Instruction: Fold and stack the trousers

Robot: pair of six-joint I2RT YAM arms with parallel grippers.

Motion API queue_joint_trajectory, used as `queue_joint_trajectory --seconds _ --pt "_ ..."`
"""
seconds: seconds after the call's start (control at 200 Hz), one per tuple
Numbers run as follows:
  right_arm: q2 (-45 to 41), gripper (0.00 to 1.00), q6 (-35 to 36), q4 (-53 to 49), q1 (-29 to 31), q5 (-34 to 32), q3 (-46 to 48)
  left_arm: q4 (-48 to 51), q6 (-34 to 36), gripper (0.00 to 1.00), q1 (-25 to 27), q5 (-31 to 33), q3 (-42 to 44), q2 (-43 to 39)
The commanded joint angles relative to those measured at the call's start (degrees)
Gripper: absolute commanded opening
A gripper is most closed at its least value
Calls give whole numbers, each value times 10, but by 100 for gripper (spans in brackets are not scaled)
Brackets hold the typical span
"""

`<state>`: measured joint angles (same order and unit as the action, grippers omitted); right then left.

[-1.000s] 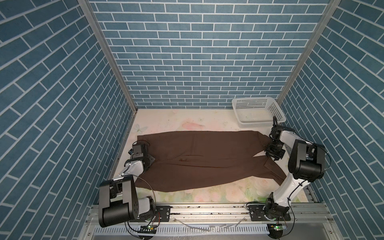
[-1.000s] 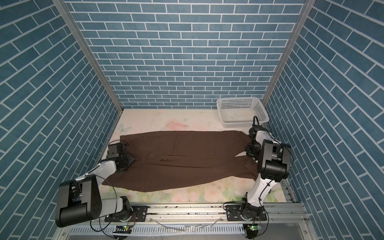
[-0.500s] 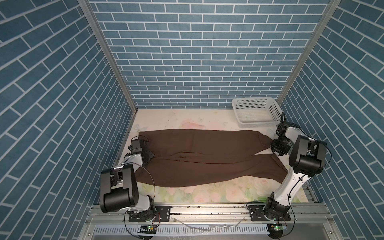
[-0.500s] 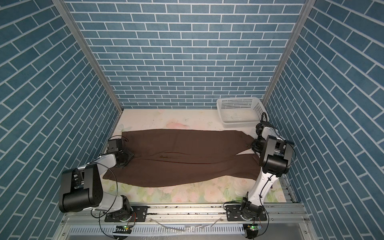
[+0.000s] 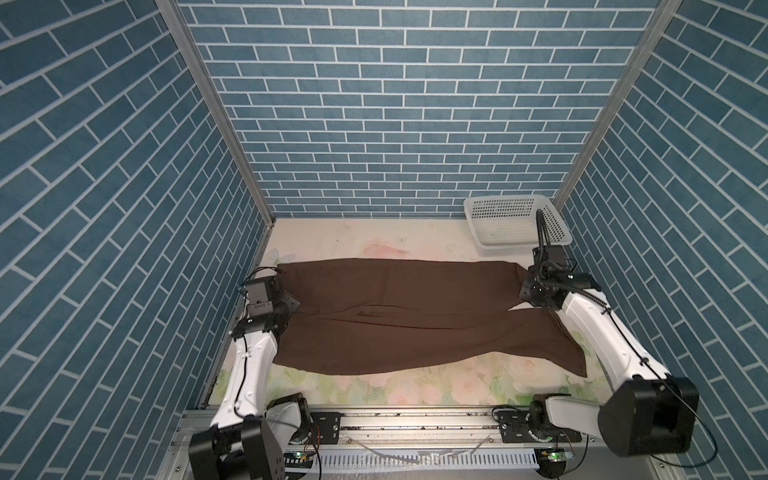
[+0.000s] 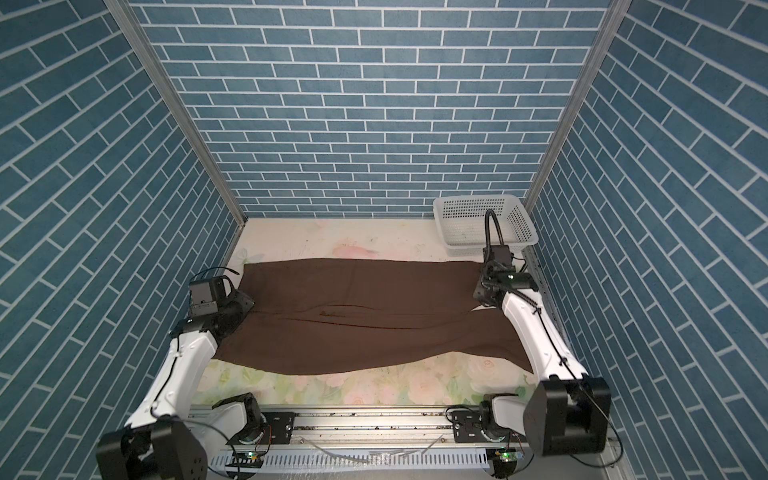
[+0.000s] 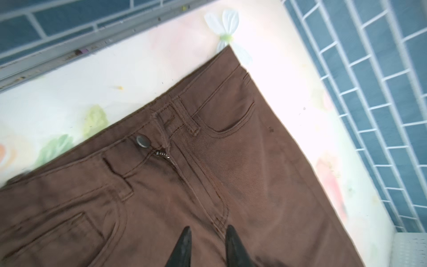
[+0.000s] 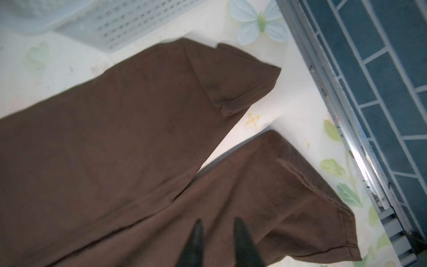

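The dark brown trousers point(image 5: 415, 316) point(image 6: 365, 316) lie flat across the table, waist at the left and leg ends at the right. The two legs part near the hems point(image 8: 242, 97). My left gripper point(image 5: 289, 304) point(image 6: 244, 306) is raised over the waist. In the left wrist view its fingertips point(image 7: 187, 233) stand a little apart over the fly seam below the button point(image 7: 142, 141), nothing clamped between them. My right gripper point(image 5: 526, 291) point(image 6: 480, 293) point(image 8: 218, 223) hovers over the nearer leg close to the hems, tips slightly apart and blurred.
A white perforated basket point(image 5: 515, 224) point(image 6: 482, 220) point(image 8: 120, 25) stands at the back right corner, just behind my right wrist. Blue brick walls close in both sides and the back. A metal rail point(image 5: 415, 419) runs along the table's front edge.
The trousers have shifted slightly toward the back and lie straighter. My right gripper went out toward the right wall and has come back onto the leg ends. The left gripper lifted straight up off the waist.
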<state>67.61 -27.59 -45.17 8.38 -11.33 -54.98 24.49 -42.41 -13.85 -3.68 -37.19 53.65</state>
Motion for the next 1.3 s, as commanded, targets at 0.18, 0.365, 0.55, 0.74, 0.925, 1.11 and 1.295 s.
queue_joint_trajectory --seconds 0.18,0.365,0.55,0.74,0.925,1.11,1.295 --pt "-32 0 -94 -65 111 70 161 120 -32 0 1 -28 102 -112" --pt "-22 27 -105 -42 129 70 189 108 -44 22 2 -15 151 -124" --pt "0 43 -99 -33 129 61 187 54 -47 9 3 -22 168 -62" --pt "9 52 -106 4 129 50 201 14 -36 9 2 -29 173 -4" --pt "72 56 -97 43 129 58 180 -5 -32 6 3 -30 179 14" --pt "118 52 -91 78 130 60 173 -14 -30 6 3 -22 180 23" --pt "113 13 -91 47 129 34 172 -31 -28 0 3 -12 175 53"
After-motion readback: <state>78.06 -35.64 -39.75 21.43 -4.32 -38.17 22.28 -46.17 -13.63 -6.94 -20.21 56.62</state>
